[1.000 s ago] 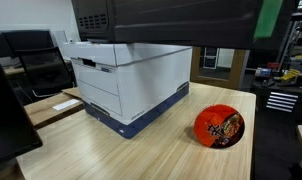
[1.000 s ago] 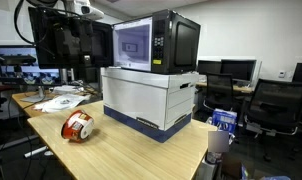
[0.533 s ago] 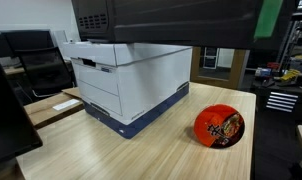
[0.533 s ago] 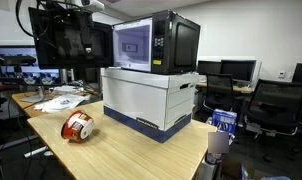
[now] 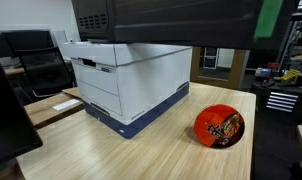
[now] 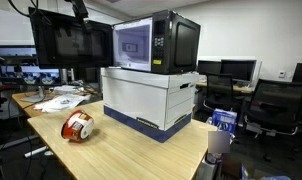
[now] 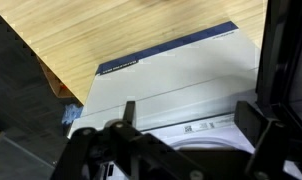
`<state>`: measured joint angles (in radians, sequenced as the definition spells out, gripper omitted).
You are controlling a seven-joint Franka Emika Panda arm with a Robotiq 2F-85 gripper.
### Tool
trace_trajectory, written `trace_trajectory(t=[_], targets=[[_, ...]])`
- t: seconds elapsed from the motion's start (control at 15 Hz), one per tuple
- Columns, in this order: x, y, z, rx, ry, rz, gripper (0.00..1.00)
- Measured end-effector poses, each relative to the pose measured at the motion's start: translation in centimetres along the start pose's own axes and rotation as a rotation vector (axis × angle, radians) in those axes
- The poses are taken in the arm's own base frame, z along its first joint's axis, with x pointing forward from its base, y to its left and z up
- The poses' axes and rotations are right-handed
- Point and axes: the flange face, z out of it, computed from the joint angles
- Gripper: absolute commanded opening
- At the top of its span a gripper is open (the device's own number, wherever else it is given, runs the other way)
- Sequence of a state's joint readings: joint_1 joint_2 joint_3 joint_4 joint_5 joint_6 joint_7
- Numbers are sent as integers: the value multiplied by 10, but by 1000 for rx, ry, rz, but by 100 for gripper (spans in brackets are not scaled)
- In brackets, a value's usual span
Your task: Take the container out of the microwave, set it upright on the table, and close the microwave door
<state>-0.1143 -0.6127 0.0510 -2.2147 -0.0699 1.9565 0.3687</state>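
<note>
The claw point(image 7: 186, 122) hangs wide and empty over the cardboard file box point(image 7: 171, 75); the container point(image 5: 219, 126) lies on its side on the counter point(image 5: 141, 152), below and well apart, so righting it and then shutting the open microwave door point(image 6: 66, 45) are judged the steps left to do.

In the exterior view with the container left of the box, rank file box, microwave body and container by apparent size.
1. file box
2. microwave body, nearly alike, so unsure
3. container, clearly smallest

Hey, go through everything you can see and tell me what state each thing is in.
Container: lying on its side on the table.
Microwave door: swung open.
End effector: open, empty.
File box: lid on.
</note>
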Motion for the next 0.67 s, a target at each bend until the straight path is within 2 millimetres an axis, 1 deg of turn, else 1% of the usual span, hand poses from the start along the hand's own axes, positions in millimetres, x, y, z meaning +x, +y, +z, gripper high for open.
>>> trace_trajectory(t=[0.13,0.67], targets=[[-3,-5,-13,12,41,-11,100],[-2,-24,-43,72,223,-42,100]])
